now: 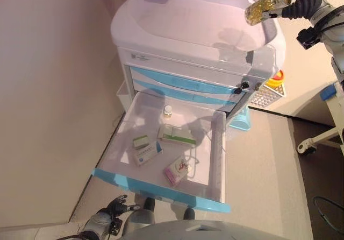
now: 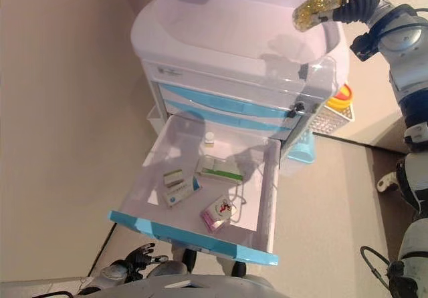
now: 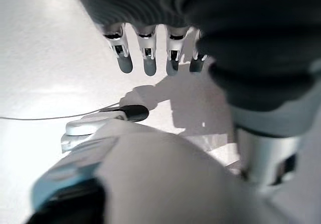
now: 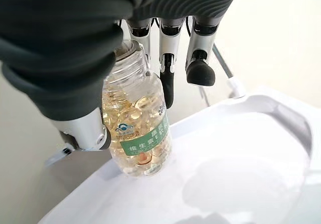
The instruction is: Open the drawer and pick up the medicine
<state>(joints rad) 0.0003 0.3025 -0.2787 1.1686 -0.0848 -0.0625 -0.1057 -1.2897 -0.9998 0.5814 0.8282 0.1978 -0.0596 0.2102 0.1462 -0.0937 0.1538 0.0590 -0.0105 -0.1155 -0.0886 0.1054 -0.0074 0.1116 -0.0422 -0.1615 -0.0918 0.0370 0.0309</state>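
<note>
A clear bottle of yellow capsules point(image 1: 264, 5) with a green label point(image 4: 143, 143) is held in the air over the right edge of the white cart top point(image 1: 188, 19). My right hand point(image 1: 301, 3) is shut on it, fingers point(image 4: 168, 58) curled round its neck. The cart's bottom drawer point(image 1: 217, 148) with a blue front stands pulled out. Inside lie several medicine boxes point(image 1: 176, 135), a pink packet point(image 1: 177, 171) and a small vial point(image 1: 167, 111). My left hand point(image 1: 110, 213) hangs low beside the drawer front, fingers point(image 3: 148, 58) straight and holding nothing.
Two blue-fronted drawers point(image 1: 183, 81) above stay closed. A white wire basket point(image 1: 267, 94) with a red and yellow item point(image 1: 276, 80) hangs on the cart's right side. A blue bin point(image 1: 242, 119) stands below it. A white stand's leg point(image 1: 322, 138) is on the floor at right.
</note>
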